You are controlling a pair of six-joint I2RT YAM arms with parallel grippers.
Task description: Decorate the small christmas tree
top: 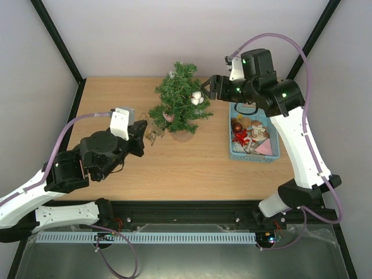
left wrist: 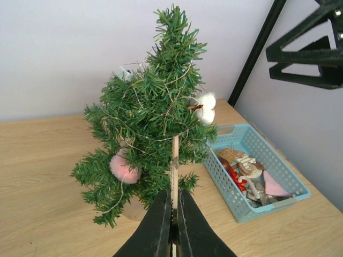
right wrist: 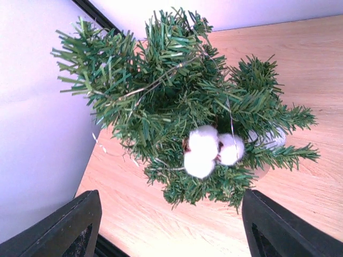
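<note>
The small christmas tree (top: pixel 179 100) stands at the back middle of the table on its round tan base (top: pixel 182 135). A white cotton ornament (top: pixel 197 97) hangs on its right side and a pink pompom (top: pixel 168 116) on its front left. My right gripper (top: pixel 205 88) hovers just right of the cotton ornament (right wrist: pixel 209 150), open (right wrist: pixel 170 214) and holding nothing. My left gripper (top: pixel 143 132) is low at the tree's left, shut (left wrist: pixel 174 199) on a thin flat tan ornament (left wrist: pixel 174 160) seen edge-on, which reaches up toward the tree (left wrist: pixel 155 112).
A light-blue basket (top: pixel 256 157) with several ornaments in it sits right of the tree, under the right arm. Thin string or wire runs through the branches (left wrist: pixel 179 75). Walls close the back and sides.
</note>
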